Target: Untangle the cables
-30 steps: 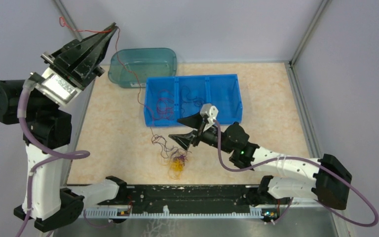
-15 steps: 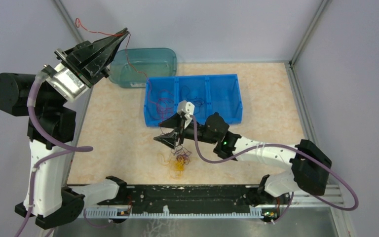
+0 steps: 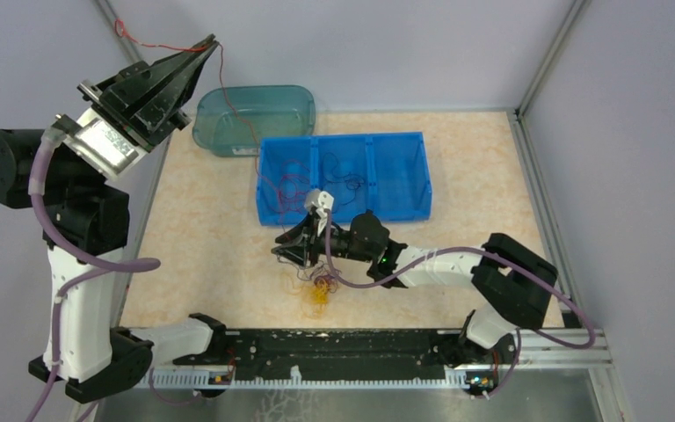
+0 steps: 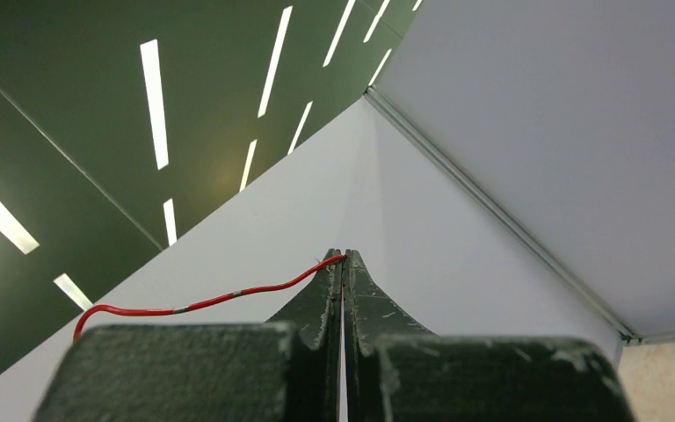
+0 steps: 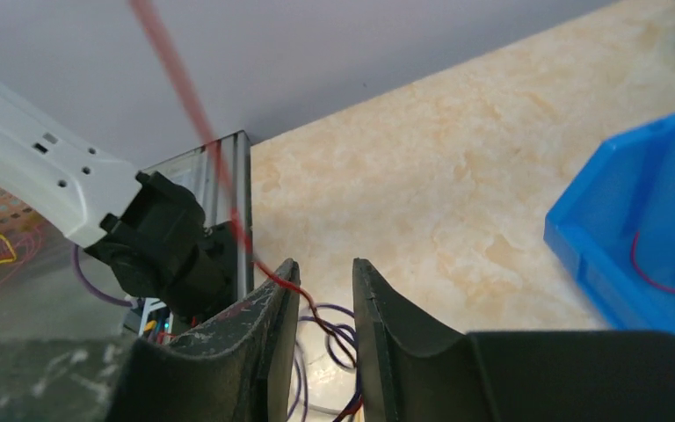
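Note:
My left gripper (image 3: 209, 41) is raised high at the back left and shut on a thin red cable (image 4: 239, 293), pinched at the very fingertips (image 4: 344, 258). The red cable hangs from there down toward a small clump of purple and yellow-orange cables (image 3: 317, 288) on the table near the front. My right gripper (image 3: 283, 246) is well above the clump's left edge. In the right wrist view its jaws (image 5: 325, 274) stand a little apart, with the red cable (image 5: 286, 281) crossing one fingertip and purple loops (image 5: 350, 338) between them.
A blue three-compartment bin (image 3: 343, 138) with several loose red and purple wires stands behind the clump and shows in the right wrist view (image 5: 633, 220). A teal tub (image 3: 255, 89) stands at the back left. The black rail (image 3: 334, 347) runs along the front edge.
My right gripper has moved left and down toward the clump, and its jaws have narrowed. My left gripper has swung slightly while still holding the red cable up.

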Motion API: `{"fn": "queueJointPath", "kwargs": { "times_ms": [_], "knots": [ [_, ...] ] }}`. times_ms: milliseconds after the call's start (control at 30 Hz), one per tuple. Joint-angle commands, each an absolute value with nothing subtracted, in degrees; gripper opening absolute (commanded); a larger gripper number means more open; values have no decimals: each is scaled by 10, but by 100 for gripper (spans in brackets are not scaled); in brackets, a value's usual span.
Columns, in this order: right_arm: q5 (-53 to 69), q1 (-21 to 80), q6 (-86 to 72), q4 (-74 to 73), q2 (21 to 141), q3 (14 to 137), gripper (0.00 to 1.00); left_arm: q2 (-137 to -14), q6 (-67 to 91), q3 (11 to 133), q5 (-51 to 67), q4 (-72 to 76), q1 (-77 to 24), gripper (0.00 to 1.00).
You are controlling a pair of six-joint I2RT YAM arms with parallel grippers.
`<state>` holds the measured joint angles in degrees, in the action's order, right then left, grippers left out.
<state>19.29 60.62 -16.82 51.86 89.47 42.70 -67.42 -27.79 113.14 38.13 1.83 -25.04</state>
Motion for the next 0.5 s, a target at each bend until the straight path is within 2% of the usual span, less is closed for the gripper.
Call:
{"fn": "queueJointPath", "kwargs": {
  "times_ms": [0,467],
  "knots": [
    [164,611,-199,619,927,400,29,-682,-272,1169,373,42,-254,0],
    [123,617,-225,690,995,306,32,-723,-370,1238,285,156,-254,0]
  ]
}}
